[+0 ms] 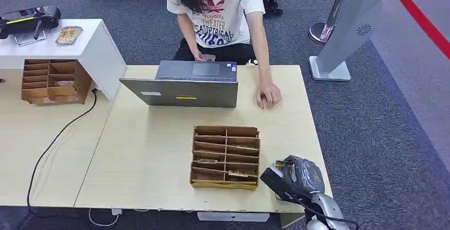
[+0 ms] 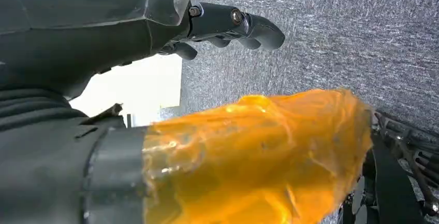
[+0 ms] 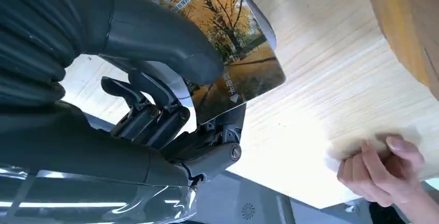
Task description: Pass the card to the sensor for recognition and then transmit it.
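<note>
Glossy and printed with yellow autumn trees, the card (image 3: 233,43) sits pinched between the thick grey thumb and the darker fingers (image 3: 150,105) of the right hand (image 1: 293,178), so that hand is gripping the task's thing. In the head view this hand hovers over the pale wooden bench (image 1: 154,155) at about 5 o'clock, just beside the brown slotted card holder (image 1: 225,157), which lies toward 9 o'clock from it.

Farther out, at 12 o'clock across the bench, an open grey laptop (image 1: 183,85) faces away, and a person in a white printed shirt leans over it with 1 hand (image 1: 268,95) resting curled on the bench top near 1 o'clock. A 2nd holder (image 1: 52,81) stands on the neighbouring bench at 10 o'clock, and above it a white stand carries a dark device (image 1: 29,18), which may be the sensor, though I cannot tell for certain.

The left hand (image 2: 228,25) hangs over grey carpet, its dark fingers loosely curled and holding nothing; an orange wrap covers its thumb.

As a judgement, the card is already out of a slot and in the grasp, so picking is done. Presenting it to the sensor is not yet done, and handing it on, probably to the waiting person, remains after that.
</note>
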`<state>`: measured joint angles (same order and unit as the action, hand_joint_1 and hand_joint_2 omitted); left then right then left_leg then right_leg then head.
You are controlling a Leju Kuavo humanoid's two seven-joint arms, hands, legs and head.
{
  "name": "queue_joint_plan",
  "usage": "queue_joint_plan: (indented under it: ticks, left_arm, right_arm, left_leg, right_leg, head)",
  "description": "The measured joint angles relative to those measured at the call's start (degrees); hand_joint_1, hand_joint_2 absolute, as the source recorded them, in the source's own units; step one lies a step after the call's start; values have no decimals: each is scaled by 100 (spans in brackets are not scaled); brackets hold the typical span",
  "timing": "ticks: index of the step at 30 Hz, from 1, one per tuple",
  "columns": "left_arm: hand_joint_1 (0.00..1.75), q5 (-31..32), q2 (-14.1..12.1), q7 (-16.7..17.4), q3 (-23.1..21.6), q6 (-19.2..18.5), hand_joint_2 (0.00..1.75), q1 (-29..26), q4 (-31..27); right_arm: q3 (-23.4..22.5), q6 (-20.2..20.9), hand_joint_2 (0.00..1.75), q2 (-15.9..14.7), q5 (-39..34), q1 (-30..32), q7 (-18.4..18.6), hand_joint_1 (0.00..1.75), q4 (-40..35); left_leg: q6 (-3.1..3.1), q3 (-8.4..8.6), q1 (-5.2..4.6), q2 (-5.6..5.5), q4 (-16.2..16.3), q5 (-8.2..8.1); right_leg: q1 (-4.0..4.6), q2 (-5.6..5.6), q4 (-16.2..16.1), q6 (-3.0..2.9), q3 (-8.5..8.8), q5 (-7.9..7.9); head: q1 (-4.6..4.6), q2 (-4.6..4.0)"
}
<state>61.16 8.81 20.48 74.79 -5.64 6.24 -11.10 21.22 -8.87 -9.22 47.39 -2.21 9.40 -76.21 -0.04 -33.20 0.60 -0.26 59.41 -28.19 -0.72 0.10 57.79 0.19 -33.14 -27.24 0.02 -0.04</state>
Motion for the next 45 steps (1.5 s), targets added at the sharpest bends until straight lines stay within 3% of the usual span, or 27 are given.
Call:
queue_joint_plan:
  ticks: [45]
  left_arm:
    - [0, -2, 0, 48, 0, 0, 0, 1, 0]
  right_arm:
    - [-216, 85, 175, 0, 111, -147, 28, 175, 313]
  left_leg:
    - [1, 29, 0, 1, 0, -1]
  right_leg:
    - [0, 0, -2, 1, 31, 0]
  head:
    - [0, 0]
